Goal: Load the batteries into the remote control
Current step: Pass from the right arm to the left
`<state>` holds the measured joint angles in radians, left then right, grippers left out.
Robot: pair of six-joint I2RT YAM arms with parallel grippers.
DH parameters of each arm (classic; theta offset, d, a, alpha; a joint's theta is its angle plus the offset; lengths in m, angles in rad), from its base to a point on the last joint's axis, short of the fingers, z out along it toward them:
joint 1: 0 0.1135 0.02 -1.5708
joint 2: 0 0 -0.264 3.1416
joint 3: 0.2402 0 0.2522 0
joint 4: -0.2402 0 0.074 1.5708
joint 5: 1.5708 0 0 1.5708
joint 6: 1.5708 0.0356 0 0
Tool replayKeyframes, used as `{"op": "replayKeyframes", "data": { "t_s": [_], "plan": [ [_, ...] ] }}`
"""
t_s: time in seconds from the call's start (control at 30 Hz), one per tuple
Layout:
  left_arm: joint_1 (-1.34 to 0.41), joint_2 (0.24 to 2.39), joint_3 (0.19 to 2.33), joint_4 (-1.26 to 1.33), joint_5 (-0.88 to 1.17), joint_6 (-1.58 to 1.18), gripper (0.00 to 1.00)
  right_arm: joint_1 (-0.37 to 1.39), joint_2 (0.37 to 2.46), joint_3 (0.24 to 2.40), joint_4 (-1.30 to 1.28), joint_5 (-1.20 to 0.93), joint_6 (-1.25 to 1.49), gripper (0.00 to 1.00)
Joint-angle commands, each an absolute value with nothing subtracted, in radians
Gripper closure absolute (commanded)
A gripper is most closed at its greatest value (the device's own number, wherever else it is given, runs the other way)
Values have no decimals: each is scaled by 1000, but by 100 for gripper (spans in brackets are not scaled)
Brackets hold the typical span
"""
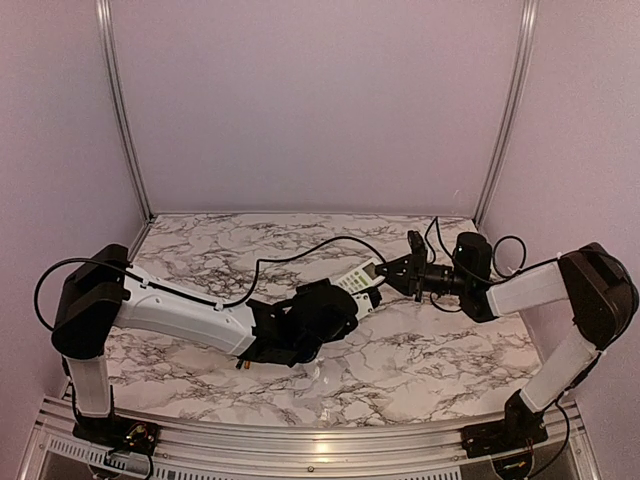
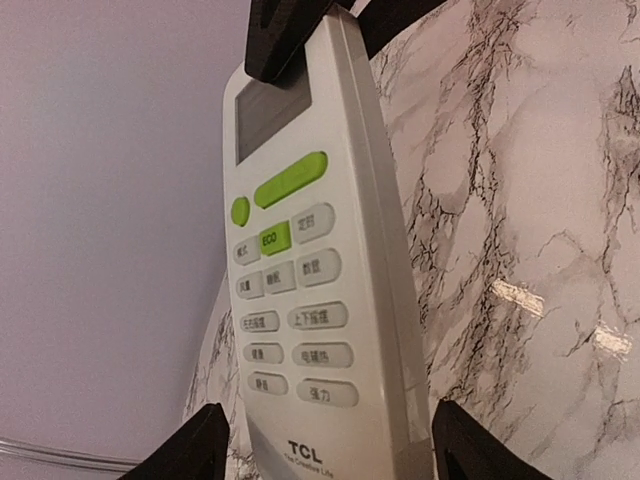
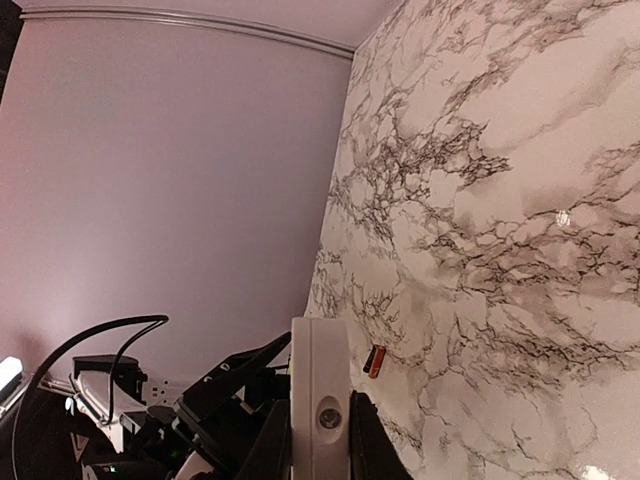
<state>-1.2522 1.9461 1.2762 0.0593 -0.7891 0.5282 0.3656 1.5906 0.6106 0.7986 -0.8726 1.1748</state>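
Observation:
The white remote control (image 2: pixel 310 300) is held above the table, its display and green and grey buttons facing the left wrist camera. My right gripper (image 3: pixel 320 440) is shut on its top end, which shows end-on with its emitter window (image 3: pixel 319 415). My left gripper (image 2: pixel 330 445) is open, with a finger on each side of the remote's lower end and a small gap on both sides. In the top view the remote (image 1: pixel 360 277) lies between the left gripper (image 1: pixel 365 297) and the right gripper (image 1: pixel 388 272). The two batteries (image 3: pixel 374 360), one orange-red and one dark, lie together on the marble.
The marble table (image 1: pixel 440 350) is walled by pale panels at the back and sides. The batteries (image 1: pixel 241 365) lie under the left forearm near the front. Black cables loop over the table's back half.

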Motion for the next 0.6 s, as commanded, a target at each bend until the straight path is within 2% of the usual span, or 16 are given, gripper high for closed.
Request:
{"op": "replayKeyframes", "data": {
  "t_s": [0.0, 0.43, 0.5, 0.57],
  "plan": [
    [-1262, 1989, 1283, 206, -953, 649, 33, 370, 1565, 605, 859, -887, 1218, 100],
    [-1294, 2026, 1211, 534, -1083, 924, 71, 391, 1576, 604, 857, -875, 1244, 100],
    [-1296, 2037, 1213, 558, -1097, 950, 79, 394, 1573, 606, 850, -872, 1239, 95],
    [-1299, 2043, 1214, 577, -1104, 966, 86, 395, 1568, 606, 845, -873, 1238, 84]
  ]
}}
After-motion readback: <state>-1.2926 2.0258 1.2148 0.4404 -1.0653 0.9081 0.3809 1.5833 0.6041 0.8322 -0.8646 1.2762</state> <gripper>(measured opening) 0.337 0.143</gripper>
